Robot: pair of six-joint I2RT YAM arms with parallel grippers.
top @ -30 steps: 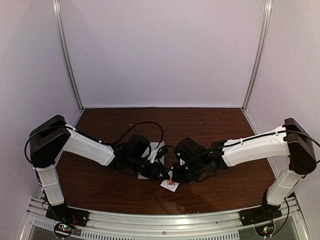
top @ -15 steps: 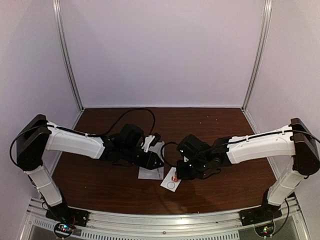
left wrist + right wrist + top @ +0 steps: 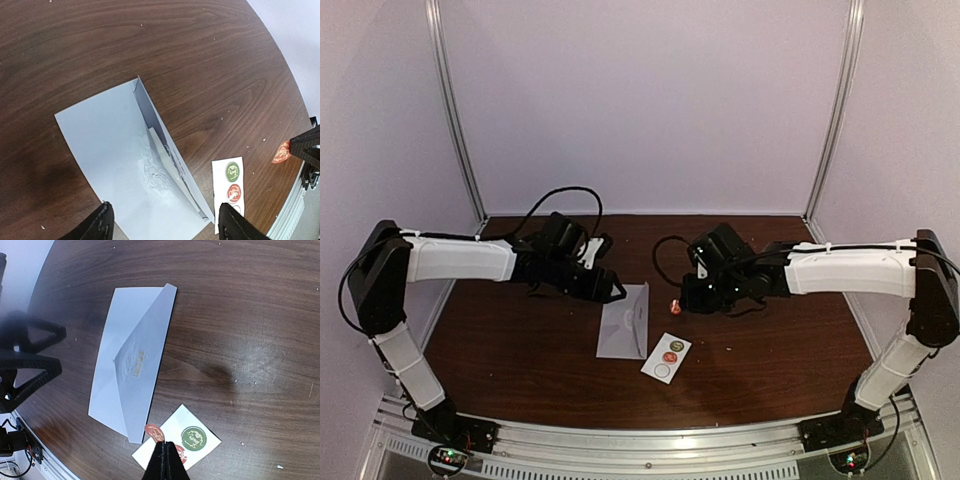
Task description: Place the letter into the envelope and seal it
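**Sealing the envelope: sticker in the claw, flap waiting**

The envelope (image 3: 623,325) lies flat on the table (image 3: 770,340), near its middle, between the two arms and a little toward the left one. Its triangular flap (image 3: 142,357) is folded over the body. In the left wrist view the flap's edge stands slightly proud, and a pale strip under it is probably the letter (image 3: 161,152). So the letter looks to be inside, with only the sealing left to do.

The right gripper (image 3: 678,304) hangs above the table just right of the envelope. Its fingers are clenched on a small red sticker (image 3: 154,430), which it holds by one edge. The left gripper (image 3: 615,290) hovers over the envelope's far left corner with its fingers spread and nothing between them.

To do the step well, the left arm should press the flap flat near its tip. The right arm can then bring the sticker down so that it sits half on the flap's point and half on the body. It should go down adhesive side first and be rubbed on before the claw lets go, or it may come away stuck to a finger.

The sticker strip (image 3: 666,358) lies just beside the envelope's near right corner. It carries a green sticker (image 3: 192,436), another red one and an empty ring. The green sticker has script on it and the flap has a faint yellowish mark, but both are too small to read.
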